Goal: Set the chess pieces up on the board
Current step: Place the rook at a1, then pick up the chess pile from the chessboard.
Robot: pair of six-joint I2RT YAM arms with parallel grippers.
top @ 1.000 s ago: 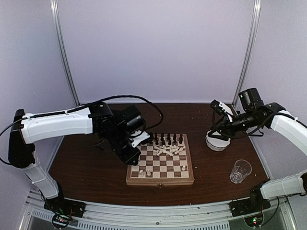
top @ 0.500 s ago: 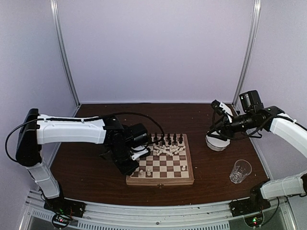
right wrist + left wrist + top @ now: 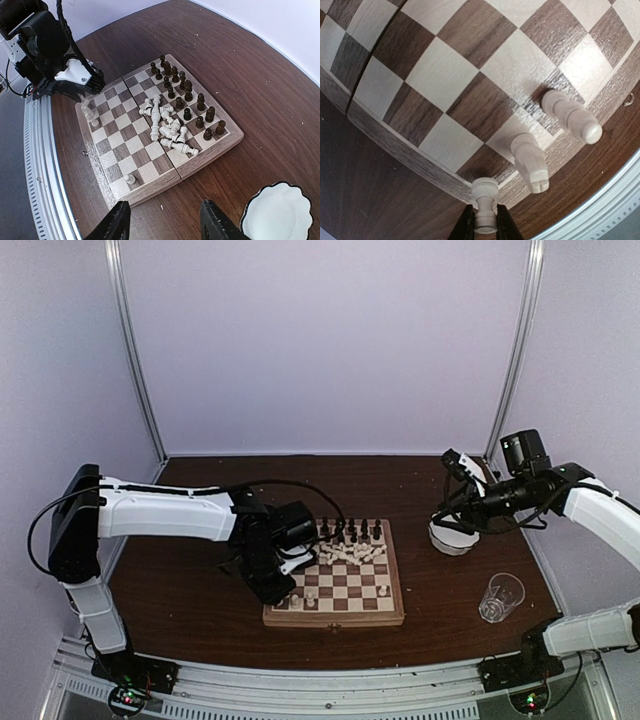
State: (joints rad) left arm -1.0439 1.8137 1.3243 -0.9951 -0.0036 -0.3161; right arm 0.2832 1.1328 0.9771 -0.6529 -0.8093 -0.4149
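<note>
Chess piece of cream-white turned wood (image 3: 485,191), pinched upright in the left tool (image 3: 485,210), hangs base-down over the near-left corner of the checked wooden board (image 3: 445,75), the empty corner square (image 3: 476,167) just inboard beside a standing cream knight (image 3: 530,162)

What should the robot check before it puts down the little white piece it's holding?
1. Grip: left gripper shut on the white piece: ok.
2. Tilt: piece straight in the grip: ok.
3. Spot: corner square of the board, beside the two standing white pieces, free: ok.
4. Aim: piece centred over that square: cannot tell.
5. Clutter: white pile lies mid-board, away from the corner: ok.
6. Other arm: right gripper open, off the board near the bowl: ok.
</note>
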